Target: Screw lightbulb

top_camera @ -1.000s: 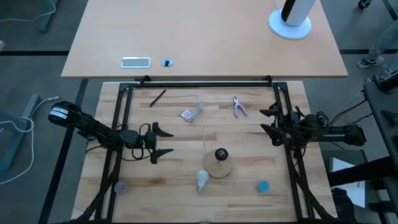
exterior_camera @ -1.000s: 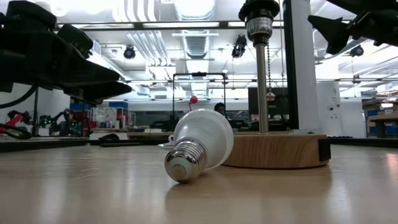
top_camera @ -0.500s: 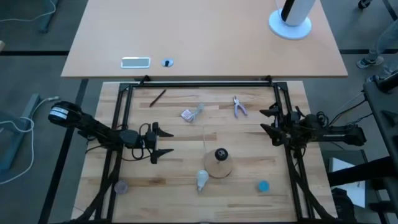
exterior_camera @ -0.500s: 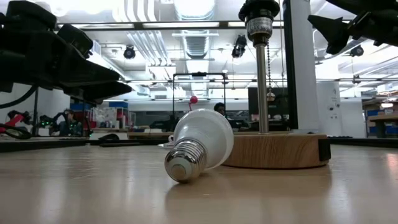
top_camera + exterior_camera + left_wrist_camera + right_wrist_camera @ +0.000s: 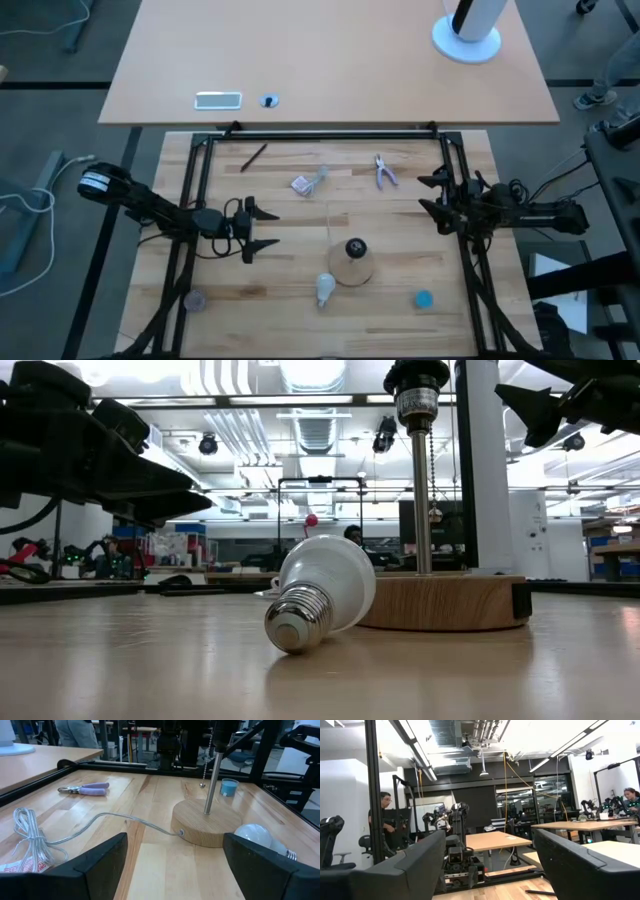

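While both claws — left (image 5: 262, 227), right (image 5: 432, 197) — gape empty, lightbulb (image 5: 324, 289) shows no legible writing.

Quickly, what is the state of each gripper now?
Left gripper: open, holding nothing.
Right gripper: open, holding nothing.
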Robot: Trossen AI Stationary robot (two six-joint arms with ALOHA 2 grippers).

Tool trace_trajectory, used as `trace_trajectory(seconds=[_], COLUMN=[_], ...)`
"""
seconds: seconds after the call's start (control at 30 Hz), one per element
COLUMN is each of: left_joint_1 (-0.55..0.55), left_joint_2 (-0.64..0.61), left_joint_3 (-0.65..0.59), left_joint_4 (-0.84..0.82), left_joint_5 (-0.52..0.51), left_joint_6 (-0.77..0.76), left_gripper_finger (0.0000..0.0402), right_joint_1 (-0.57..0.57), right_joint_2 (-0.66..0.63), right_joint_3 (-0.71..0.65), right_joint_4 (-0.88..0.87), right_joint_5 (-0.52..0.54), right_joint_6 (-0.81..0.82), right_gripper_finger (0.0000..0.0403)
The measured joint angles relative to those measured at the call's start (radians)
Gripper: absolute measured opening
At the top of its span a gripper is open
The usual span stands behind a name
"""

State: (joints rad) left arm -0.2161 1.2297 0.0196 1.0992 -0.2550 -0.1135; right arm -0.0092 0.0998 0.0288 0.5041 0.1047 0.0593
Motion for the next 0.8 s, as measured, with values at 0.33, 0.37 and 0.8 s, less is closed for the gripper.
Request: trace_trajectory(seconds=[0.33, 0.37, 0.8], left_joint_1=[0.000, 0.000, 0.003], left_joint_2=[0.000, 0.000, -0.004], left_joint_3=[0.000, 0.000, 0.041], left_joint_4=[0.000, 0.000, 0.057], left_joint_5=[0.000, 0.000, -0.117], left_joint_6=[0.000, 0.000, 0.612], left_gripper_finger=[0.0318, 0.0318, 0.0318], right_joint_1=[0.000, 0.000, 0.000], right_joint_2=[0.000, 0.000, 0.000], right_joint_3=[0.000, 0.000, 0.000], right_joint_4=[0.000, 0.000, -0.001], right_joint_5=[0.000, 0.000, 0.000], right_joint_6=[0.000, 0.000, 0.000], right_gripper_finger=[0.0310, 0.0310, 0.0298])
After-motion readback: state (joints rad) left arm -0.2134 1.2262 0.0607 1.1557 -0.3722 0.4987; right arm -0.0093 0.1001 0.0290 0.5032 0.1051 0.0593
